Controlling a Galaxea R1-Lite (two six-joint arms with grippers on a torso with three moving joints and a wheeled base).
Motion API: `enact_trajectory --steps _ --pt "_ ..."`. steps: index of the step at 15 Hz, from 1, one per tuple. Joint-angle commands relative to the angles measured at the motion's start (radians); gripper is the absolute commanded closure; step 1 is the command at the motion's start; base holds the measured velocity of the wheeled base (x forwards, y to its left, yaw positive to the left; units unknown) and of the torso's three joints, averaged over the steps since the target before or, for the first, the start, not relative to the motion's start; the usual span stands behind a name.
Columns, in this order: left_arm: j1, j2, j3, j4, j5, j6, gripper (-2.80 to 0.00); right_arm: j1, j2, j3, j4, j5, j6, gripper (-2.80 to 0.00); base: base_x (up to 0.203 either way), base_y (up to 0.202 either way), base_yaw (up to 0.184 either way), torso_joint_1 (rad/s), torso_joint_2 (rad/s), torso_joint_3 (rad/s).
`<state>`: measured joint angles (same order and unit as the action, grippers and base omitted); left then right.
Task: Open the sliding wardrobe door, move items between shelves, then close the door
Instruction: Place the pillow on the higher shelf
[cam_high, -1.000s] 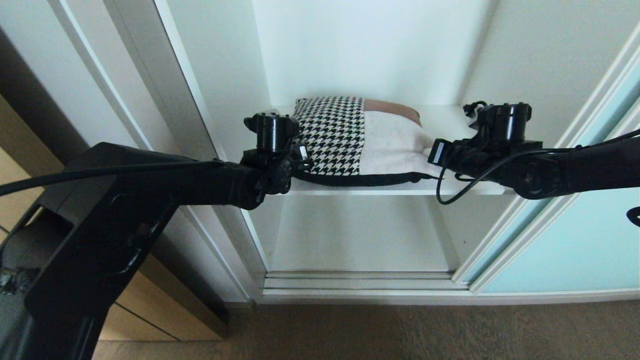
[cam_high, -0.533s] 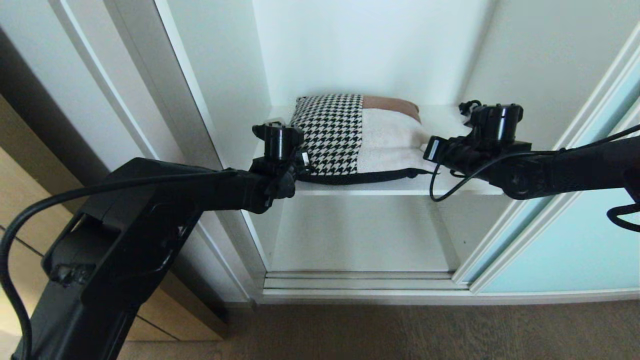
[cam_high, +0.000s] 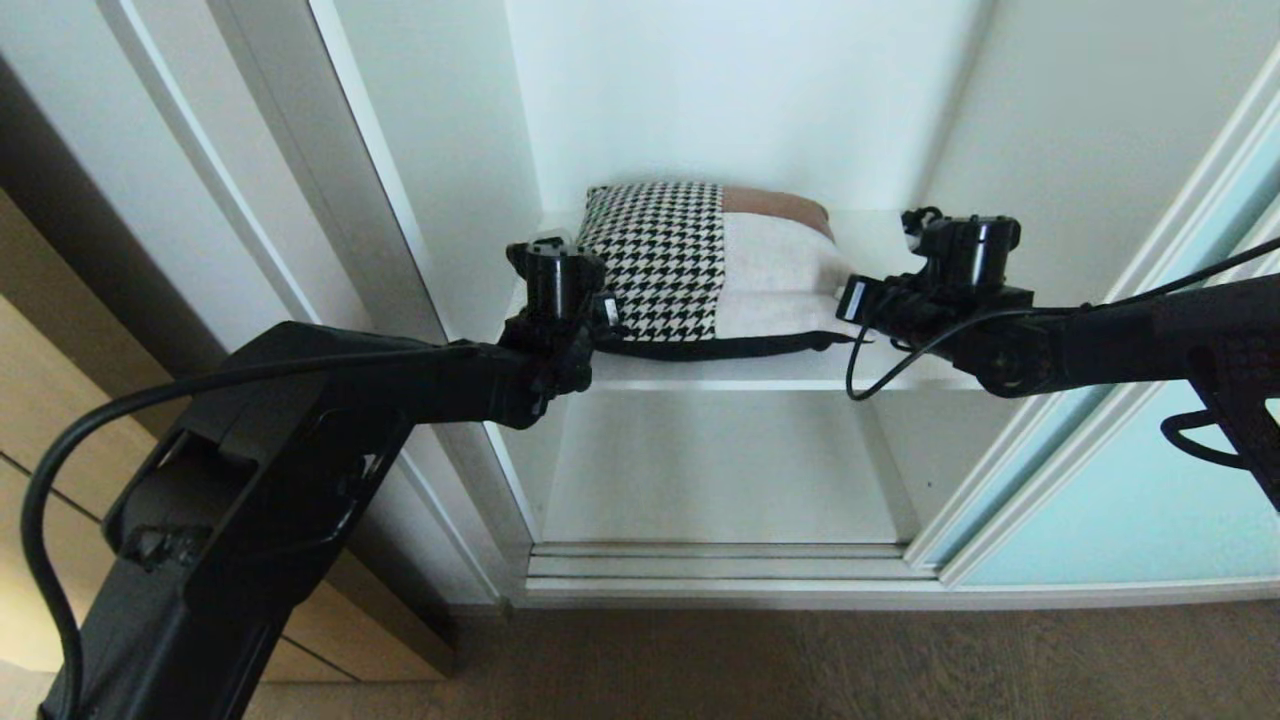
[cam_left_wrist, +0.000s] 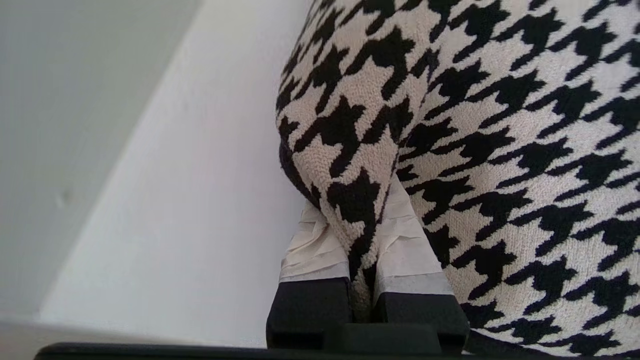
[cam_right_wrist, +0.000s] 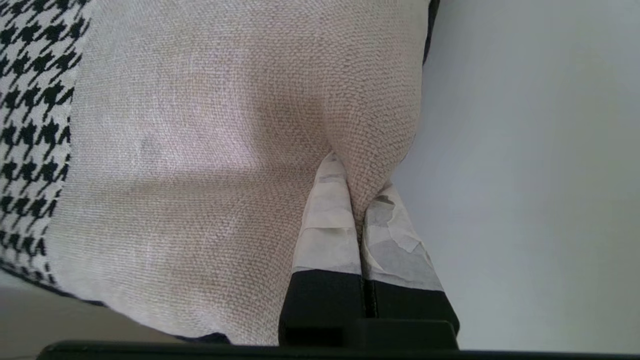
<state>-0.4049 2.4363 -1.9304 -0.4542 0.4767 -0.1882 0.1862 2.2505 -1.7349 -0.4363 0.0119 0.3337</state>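
Wooden floor nearest, below wardrobe opening. Lower shelf under cushion, bare. Sliding wardrobe door pushed aside, right of cushion. Left gripper clamped on cushion's houndstooth corner, taped fingers pinching fabric fold. Right gripper clamped on cushion's cream-beige corner, pads pressed together on cloth. Cushion on upper shelf, between both grippers, brown patch toward back wall.
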Motion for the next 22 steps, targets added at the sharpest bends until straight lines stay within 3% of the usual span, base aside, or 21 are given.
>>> enact_trajectory --steps 1,7,12,13,17,19,22 --pt "0.000 0.004 0.000 -0.039 0.005 0.017 0.00 0.001 0.013 -0.039 -0.004 -0.012 -0.009 0.00 0.000 0.000 0.000 0.000 0.00 0.000" --pt "0.007 0.016 -0.001 -0.064 0.005 0.045 0.00 0.001 0.122 -0.204 -0.001 -0.081 -0.140 0.00 0.000 0.000 0.000 0.000 0.00 0.000" --pt "0.014 0.026 -0.001 -0.066 0.005 0.047 0.00 0.001 0.139 -0.197 -0.005 -0.111 -0.134 0.00 0.000 0.000 0.000 0.000 0.00 0.000" --pt "0.015 0.026 -0.001 -0.066 0.005 0.047 -2.80 0.001 0.139 -0.196 -0.006 -0.124 -0.134 0.00 0.000 0.000 0.000 0.000 0.00 0.000" --pt "0.014 0.008 0.002 -0.132 0.014 0.043 -2.80 0.006 0.134 -0.184 0.000 -0.132 -0.138 0.00 0.000 0.000 0.000 0.000 0.00 0.000" --pt "0.013 -0.039 0.015 -0.139 0.055 0.037 -2.80 0.007 0.134 -0.169 -0.002 -0.132 -0.134 0.00 0.000 0.000 0.000 0.000 0.00 0.000" --pt "0.000 -0.144 0.124 -0.139 0.055 0.014 -2.80 0.012 0.135 -0.160 -0.007 -0.130 -0.133 0.00 0.000 0.000 0.000 0.000 0.00 0.000"
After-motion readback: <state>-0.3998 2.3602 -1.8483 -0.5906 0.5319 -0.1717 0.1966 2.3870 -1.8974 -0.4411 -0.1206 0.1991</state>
